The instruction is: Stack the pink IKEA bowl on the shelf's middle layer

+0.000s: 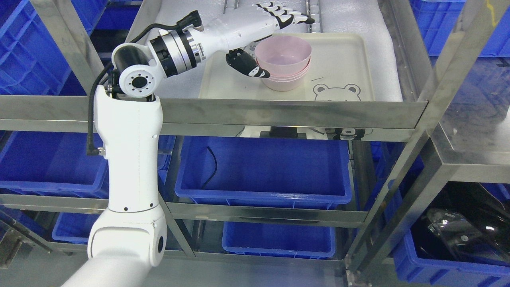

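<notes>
A pink bowl (283,55) sits nested atop the pink stack (283,79) on the cream tray (342,59), shelf's twelve o'clock; the left hand (263,44), fingers spread, thumb at the bowl's nine o'clock, grips nothing, apparently letting go.

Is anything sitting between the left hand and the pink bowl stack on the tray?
Nothing visible. The left hand is already at the pink bowls, thumb at the near-left rim and fingers extended above the far rim. The cream tray around the stack is bare apart from its bear print.
</notes>
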Robot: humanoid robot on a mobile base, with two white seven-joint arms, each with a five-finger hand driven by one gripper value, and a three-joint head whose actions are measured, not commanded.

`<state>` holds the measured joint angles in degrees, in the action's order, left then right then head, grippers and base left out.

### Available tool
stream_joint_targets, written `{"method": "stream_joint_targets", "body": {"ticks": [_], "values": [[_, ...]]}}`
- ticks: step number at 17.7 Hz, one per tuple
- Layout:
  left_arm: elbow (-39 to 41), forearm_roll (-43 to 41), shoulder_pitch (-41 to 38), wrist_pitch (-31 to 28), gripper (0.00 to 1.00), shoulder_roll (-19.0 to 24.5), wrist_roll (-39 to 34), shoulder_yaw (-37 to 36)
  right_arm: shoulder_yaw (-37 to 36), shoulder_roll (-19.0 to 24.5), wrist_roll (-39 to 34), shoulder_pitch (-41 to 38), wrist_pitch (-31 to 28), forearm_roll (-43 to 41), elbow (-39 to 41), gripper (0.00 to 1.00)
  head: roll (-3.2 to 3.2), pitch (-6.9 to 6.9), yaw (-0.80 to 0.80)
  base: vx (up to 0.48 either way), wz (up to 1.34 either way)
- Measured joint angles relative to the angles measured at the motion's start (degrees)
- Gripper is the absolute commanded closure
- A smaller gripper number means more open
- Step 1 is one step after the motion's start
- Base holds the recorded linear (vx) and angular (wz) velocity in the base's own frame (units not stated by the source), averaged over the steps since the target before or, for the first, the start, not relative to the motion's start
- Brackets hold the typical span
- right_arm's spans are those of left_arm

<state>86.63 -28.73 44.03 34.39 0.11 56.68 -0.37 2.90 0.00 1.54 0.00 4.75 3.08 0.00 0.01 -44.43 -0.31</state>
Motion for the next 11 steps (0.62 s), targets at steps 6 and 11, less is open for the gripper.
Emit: {"method": "stream_joint_targets", "body": {"ticks": [6, 11], "values": [[0.3, 11.3, -10.4, 3.5, 0.00, 0.0, -7.3, -9.6, 0.0, 0.0, 0.0, 0.0, 0.0, 0.0, 0.0, 0.00, 0.00, 0.00, 0.00, 0.000, 0.00], [0.5, 14.3, -23.4, 9.4, 0.00, -0.1, -7.3, -16.8, 0.0, 0.0, 0.0, 0.0, 0.0, 0.0, 0.0, 0.00, 0.00, 0.00, 0.00, 0.000, 0.00]]}}
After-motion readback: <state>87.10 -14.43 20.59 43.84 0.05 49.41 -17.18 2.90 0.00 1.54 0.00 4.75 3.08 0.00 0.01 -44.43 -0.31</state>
